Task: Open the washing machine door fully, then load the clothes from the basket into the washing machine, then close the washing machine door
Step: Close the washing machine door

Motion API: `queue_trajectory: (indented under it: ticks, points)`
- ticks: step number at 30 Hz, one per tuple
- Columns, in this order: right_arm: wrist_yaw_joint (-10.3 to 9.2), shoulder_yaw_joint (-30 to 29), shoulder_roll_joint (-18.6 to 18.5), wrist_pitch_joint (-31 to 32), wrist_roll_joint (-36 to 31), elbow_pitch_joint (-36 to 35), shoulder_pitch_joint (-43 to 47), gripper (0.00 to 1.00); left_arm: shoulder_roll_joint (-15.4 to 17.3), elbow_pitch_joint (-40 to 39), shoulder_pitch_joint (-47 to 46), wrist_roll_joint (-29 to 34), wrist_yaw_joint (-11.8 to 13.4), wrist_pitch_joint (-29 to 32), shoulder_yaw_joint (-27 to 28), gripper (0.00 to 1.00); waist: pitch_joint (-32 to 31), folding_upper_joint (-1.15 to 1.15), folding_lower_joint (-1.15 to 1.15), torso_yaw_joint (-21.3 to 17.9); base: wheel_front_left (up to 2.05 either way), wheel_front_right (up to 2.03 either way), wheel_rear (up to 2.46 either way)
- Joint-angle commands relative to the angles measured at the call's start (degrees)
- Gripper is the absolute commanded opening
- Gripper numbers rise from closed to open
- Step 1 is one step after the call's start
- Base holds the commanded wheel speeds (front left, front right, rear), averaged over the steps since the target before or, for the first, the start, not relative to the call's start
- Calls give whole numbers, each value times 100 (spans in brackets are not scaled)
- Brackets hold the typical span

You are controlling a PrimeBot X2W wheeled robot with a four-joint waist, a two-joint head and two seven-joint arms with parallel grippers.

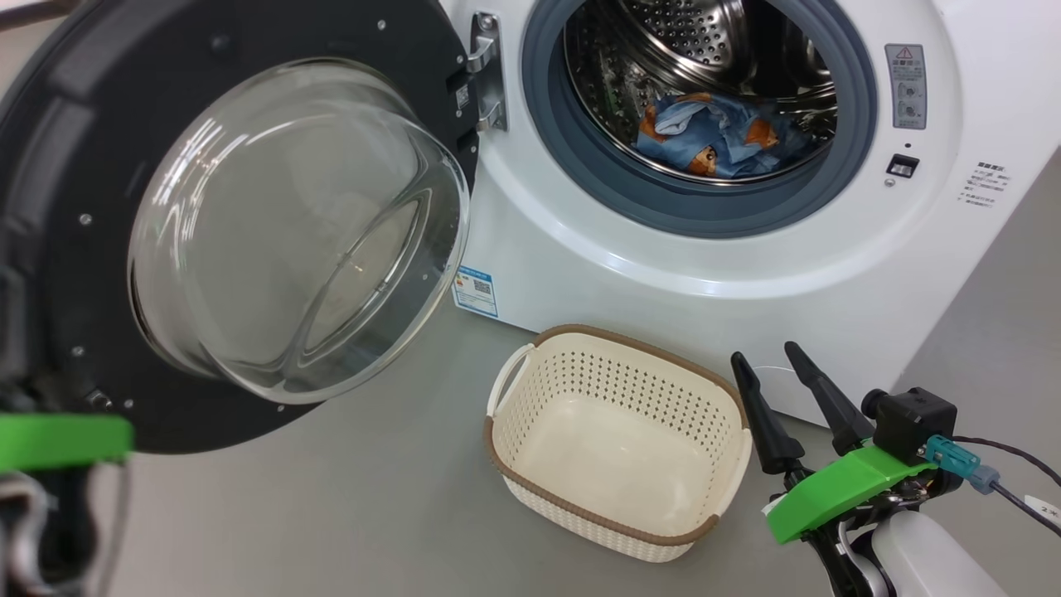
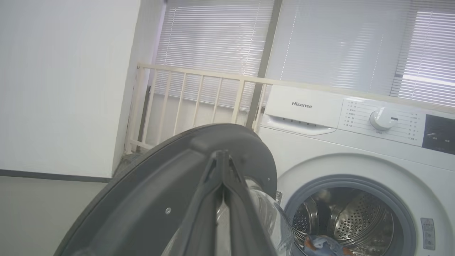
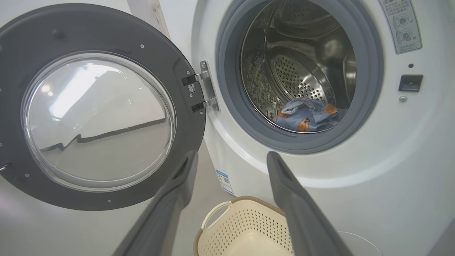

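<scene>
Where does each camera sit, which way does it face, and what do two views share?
Head view: on the head, facing down at the open washing machine door and empty basket; open right gripper shows.
Left wrist view: on the left wrist, facing up along the shut left gripper, over that door, to the control panel.
Right wrist view: on the right wrist, facing the drum between its open fingers.
Shared: head and right wrist views both show clothes in the drum.

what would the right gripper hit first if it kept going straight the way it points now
Probably the white front of the washing machine, just below its grey gasket. The right gripper, open, aims there, passing above the basket. Depth is unclear.
</scene>
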Motion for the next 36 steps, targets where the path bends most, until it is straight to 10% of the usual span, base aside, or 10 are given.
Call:
queue_trajectory:
  ticks: [1, 16, 36]
  points:
    - [26, 133, -59, -46, 21, -124, -57, 100, 260, -182, -327, -119, -36, 54, 302, 0, 6, 0, 0, -28, 0, 0, 0]
    - [26, 246, -203, -46, 9, -80, -239, 100, 914, 2118, -2215, -2748, -71, 1253, 1958, 0, 244, 0, 0, -480, 0, 0, 0]
    - [26, 152, -275, -46, -12, -71, -308, 100, 1730, 5120, -3167, -3383, 280, 2662, 2173, 0, 397, 0, 0, -859, 0, 0, 0]
